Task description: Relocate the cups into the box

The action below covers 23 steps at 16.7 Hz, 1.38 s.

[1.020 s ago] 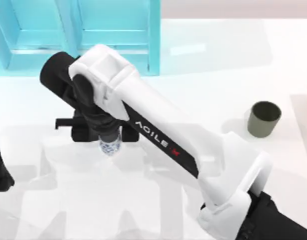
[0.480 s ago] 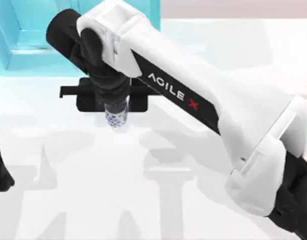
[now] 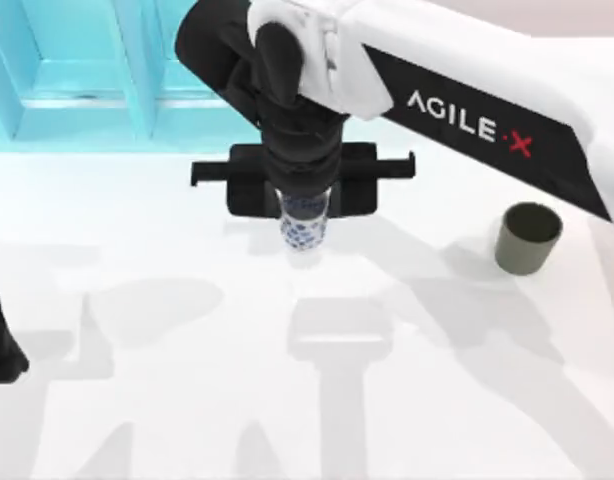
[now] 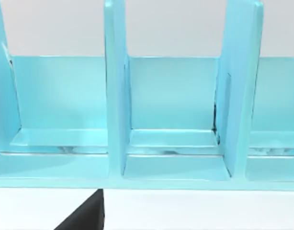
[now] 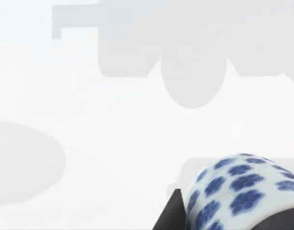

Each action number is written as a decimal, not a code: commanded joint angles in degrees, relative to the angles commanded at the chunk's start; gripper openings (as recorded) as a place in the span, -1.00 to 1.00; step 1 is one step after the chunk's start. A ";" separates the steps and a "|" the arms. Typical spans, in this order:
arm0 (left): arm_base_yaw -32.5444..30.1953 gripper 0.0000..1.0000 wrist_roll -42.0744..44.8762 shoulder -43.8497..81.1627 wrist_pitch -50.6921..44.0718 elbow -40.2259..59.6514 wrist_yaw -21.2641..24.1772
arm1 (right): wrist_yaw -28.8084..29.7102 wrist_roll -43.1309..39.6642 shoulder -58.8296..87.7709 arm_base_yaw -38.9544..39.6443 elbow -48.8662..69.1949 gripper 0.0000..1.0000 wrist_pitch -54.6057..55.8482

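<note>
Right arm: reaches in from the right toward the worktop's (image 3: pixel 167 400) far edge; right gripper (image 3: pixel 303 205) points down, jaws pinching the patterned cup (image 3: pixel 303 228).
Left arm: parked at left edge.
Box (image 3: pixel 77 70): far-left corner, compartments apparently empty.
Cups: two; olive-grey cup (image 3: pixel 528 238) stands near right edge.

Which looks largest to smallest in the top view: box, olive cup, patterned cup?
1. Box, by far, though cut off by the frame.
2. Olive cup.
3. Patterned cup, held in the right end effector, so partly hidden and nearer the camera; its rank below the olive cup is unsure.
</note>
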 joint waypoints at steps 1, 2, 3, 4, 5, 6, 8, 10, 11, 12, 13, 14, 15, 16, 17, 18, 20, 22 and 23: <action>0.00 1.00 0.00 0.00 0.00 0.00 0.00 | -0.12 -0.34 -2.10 -0.28 -2.88 -1.00 1.05; 0.00 1.00 0.00 0.00 0.00 0.00 0.00 | -0.22 -0.62 -3.83 -0.51 -5.18 -1.00 1.91; 0.00 1.00 0.00 0.00 0.00 0.00 0.00 | -0.29 -0.85 -5.14 -0.68 -6.90 -1.00 2.56; 0.00 1.00 0.00 0.00 0.00 0.00 0.00 | -0.34 -0.99 -5.98 -0.78 -8.03 -1.00 2.98; 0.00 1.00 0.00 0.00 0.00 0.00 0.00 | -0.36 -1.06 -6.36 -0.83 -8.54 -1.00 3.16; 0.00 1.00 0.00 0.00 0.00 0.00 0.00 | -0.36 -1.06 -6.36 -0.83 -8.54 -1.00 3.16; 0.00 1.00 0.00 0.00 0.00 0.00 0.00 | -0.36 -1.06 -6.36 -0.83 -8.54 -1.00 3.16; 0.00 1.00 0.00 0.00 0.00 0.00 0.00 | -0.34 -0.99 -6.17 -0.55 -8.47 -1.00 3.05; 0.00 1.00 0.00 0.00 0.00 0.00 0.00 | -0.50 -1.62 -6.59 -1.18 -8.76 -1.00 3.04; 0.00 1.00 0.00 0.00 0.00 0.00 0.00 | -0.82 -2.85 -7.34 -2.42 -9.30 -1.00 3.02; 0.00 1.00 0.00 0.00 0.00 0.00 0.00 | -1.29 -4.67 -8.38 -4.26 -10.11 -1.00 2.96; 0.00 1.00 0.00 0.00 0.00 0.00 0.00 | -1.92 -7.05 -9.70 -6.69 -11.19 -1.00 2.86; 0.00 1.00 0.00 0.00 0.00 0.00 0.00 | -2.68 -9.93 -11.30 -9.65 -12.57 -1.00 2.72; 0.00 1.00 0.00 0.00 0.00 0.00 0.00 | -3.56 -13.25 -13.17 -13.03 -14.26 -1.00 2.55; 0.00 1.00 0.00 0.00 0.00 0.00 0.00 | -4.55 -16.96 -15.30 -16.84 -16.31 -1.00 2.40; 0.00 1.00 0.00 0.00 0.00 0.00 0.00 | -5.60 -20.97 -17.65 -21.02 -18.68 -1.00 2.25; 0.00 1.00 0.00 0.00 0.00 0.00 0.00 | -7.80 -29.97 -22.80 -30.36 -24.12 -1.00 1.91; 0.00 1.00 0.00 0.00 0.00 0.00 0.00 | -10.03 -40.20 -28.54 -40.85 -30.29 -1.00 1.64; 0.00 1.00 0.00 0.00 0.00 0.00 0.00 | -11.15 -45.59 -31.60 -46.37 -33.51 -1.00 1.56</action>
